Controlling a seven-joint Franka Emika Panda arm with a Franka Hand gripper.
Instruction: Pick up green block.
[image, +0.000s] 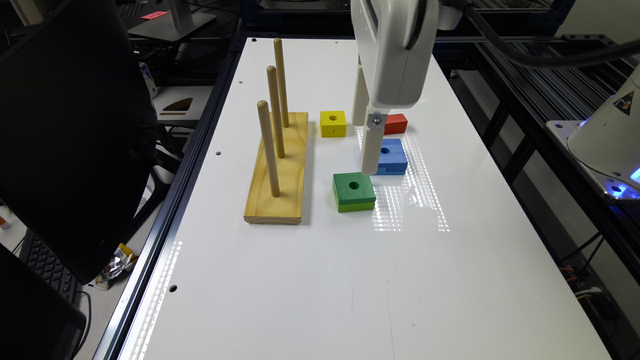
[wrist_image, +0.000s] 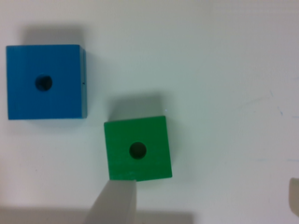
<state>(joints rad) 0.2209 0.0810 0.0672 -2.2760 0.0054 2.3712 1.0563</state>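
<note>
The green block (image: 354, 191) is lying flat on the white desk (image: 310, 280), nearest the exterior camera of all the blocks, just off the near end of the peg board (image: 278, 170) on the exterior view's right. In the wrist view the jaws are standing released and wide: one finger (wrist_image: 114, 203) is sitting at the green block's (wrist_image: 137, 148) edge, the other is peeking in at the frame's far edge, so the block is lying off to one finger's side, not centred in the gap. The gripper (image: 367, 145) is hovering over the desk on the exterior camera's side of the block. The block being square, neither axis matters.

Beyond it are lying the blue block (image: 392, 156), then the yellow block (image: 333, 123) and the red block (image: 396, 123). No writing or brand is legible on any block.
</note>
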